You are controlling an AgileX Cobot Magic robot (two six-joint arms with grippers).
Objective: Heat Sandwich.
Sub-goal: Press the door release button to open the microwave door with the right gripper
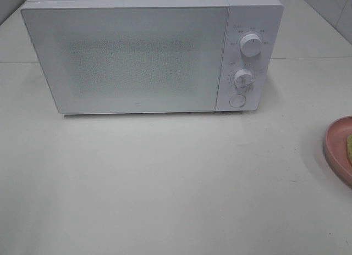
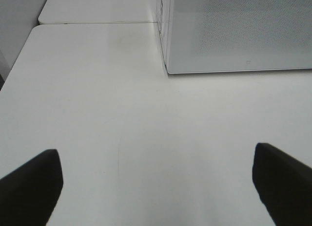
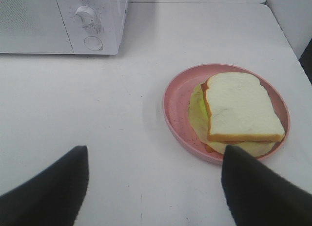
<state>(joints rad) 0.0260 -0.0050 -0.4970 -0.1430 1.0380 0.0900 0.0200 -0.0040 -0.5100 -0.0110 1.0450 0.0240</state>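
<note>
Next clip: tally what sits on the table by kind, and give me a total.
Microwave: 1
Pink plate: 1
Sandwich: 1
Total: 3

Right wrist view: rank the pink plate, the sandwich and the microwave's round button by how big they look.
1. pink plate
2. sandwich, nearly filling it
3. round button, smallest, though farther from the camera
</note>
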